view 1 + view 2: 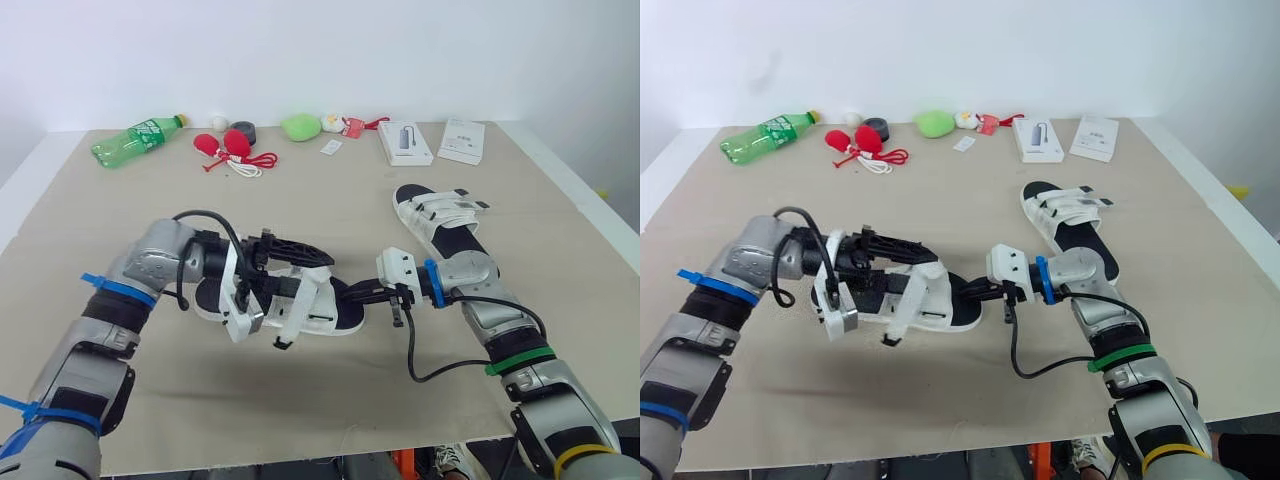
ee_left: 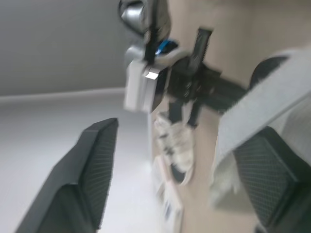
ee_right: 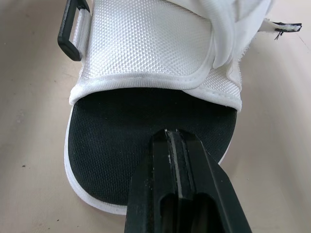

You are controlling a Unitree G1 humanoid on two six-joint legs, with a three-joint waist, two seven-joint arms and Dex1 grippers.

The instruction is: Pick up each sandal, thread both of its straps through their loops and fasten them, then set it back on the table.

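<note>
On sandal (image 3: 146,48) toe, right tool (image 3: 176,135) rests closed; left tool (image 2: 181,137) spread.

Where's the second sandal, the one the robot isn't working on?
In the left eye view the second sandal lies on the table to the robot's right, beyond its right arm and short of a white box.

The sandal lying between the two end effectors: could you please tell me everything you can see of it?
The sandal has a black mesh-like footbed, a white sole rim and a white woven-fabric upper with a black plastic loop on one side. It lies on the table, and one strap end hangs free. The right end effector, shut, rests its tip on the bare footbed end. The open left end effector sits over the upper.
</note>
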